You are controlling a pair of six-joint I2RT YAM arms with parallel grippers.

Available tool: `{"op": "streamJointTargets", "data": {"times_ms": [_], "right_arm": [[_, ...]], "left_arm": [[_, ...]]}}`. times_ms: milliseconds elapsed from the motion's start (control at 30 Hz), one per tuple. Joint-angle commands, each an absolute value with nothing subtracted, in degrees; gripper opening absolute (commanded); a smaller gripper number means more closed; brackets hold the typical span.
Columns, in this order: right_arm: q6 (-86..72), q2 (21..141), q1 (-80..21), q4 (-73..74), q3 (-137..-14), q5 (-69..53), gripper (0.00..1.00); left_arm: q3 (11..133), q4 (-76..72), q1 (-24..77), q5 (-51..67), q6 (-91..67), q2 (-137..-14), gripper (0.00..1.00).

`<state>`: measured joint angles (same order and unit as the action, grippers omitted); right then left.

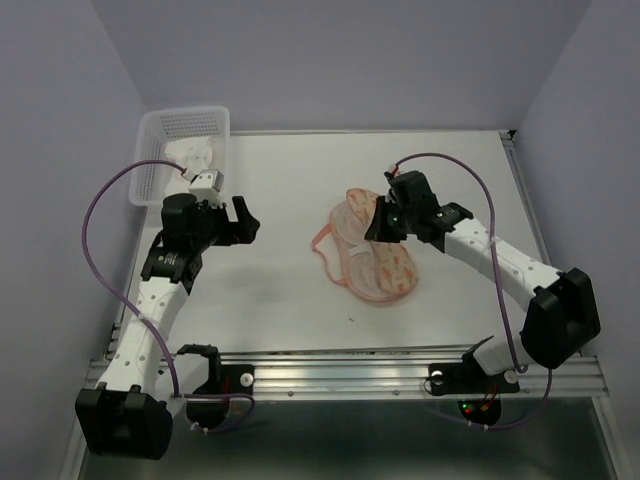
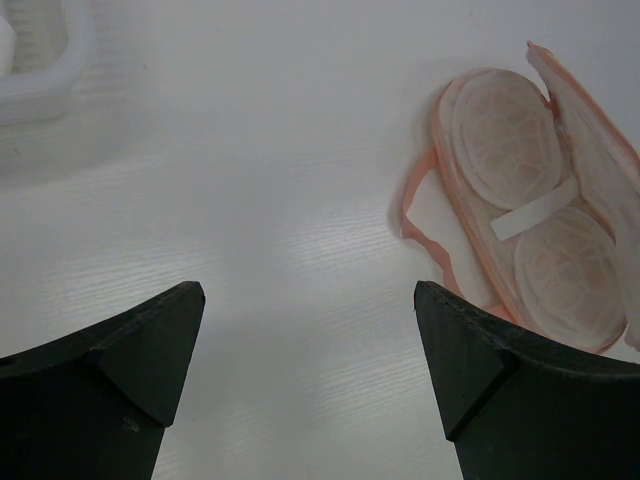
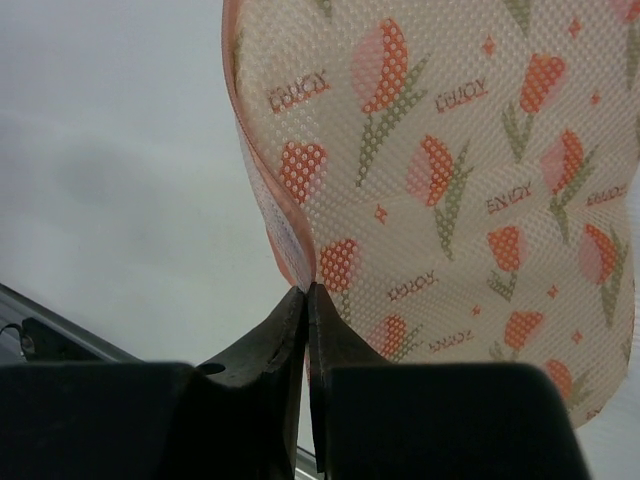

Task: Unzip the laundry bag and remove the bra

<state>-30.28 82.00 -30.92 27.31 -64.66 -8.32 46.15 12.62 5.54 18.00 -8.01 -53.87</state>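
1. The right gripper (image 3: 308,290) is pinched tight on the pink-edged rim of the laundry bag (image 3: 450,180). It holds the printed mesh flap (image 3: 470,120) lifted, most likely to fold it back over the open pouch.
2. The bag lies unzipped near the middle of the table (image 1: 280,300), a little toward the right edge. Its pale lining (image 2: 520,190) faces up, showing two round moulded halves and a white strap (image 2: 535,210). I can make out no garment inside.
3. The left gripper (image 2: 308,292) hangs wide open and empty over bare table, between the bag and the far-left corner.
4. In that corner stands the white mesh basket (image 1: 160,130). Something soft and white lies in it — I judge it to be the bra (image 1: 195,155), though it is too small to be sure.
5. If so, the task looks nearly done — only the flap is left to release.
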Motion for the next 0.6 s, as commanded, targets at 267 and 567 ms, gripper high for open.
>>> {"op": "streamJointTargets", "data": {"times_ms": [267, 567], "right_arm": [[-32.3, 87.4, -35.1, 19.3, -61.2, -14.0, 0.69], [-30.1, 87.0, -35.1, 20.6, -64.9, -9.3, 1.0]], "left_arm": [[45.4, 10.0, 5.7, 19.2, -8.3, -52.6, 0.99], [46.5, 10.5, 5.7, 18.8, -8.8, -51.9, 0.99]]}}
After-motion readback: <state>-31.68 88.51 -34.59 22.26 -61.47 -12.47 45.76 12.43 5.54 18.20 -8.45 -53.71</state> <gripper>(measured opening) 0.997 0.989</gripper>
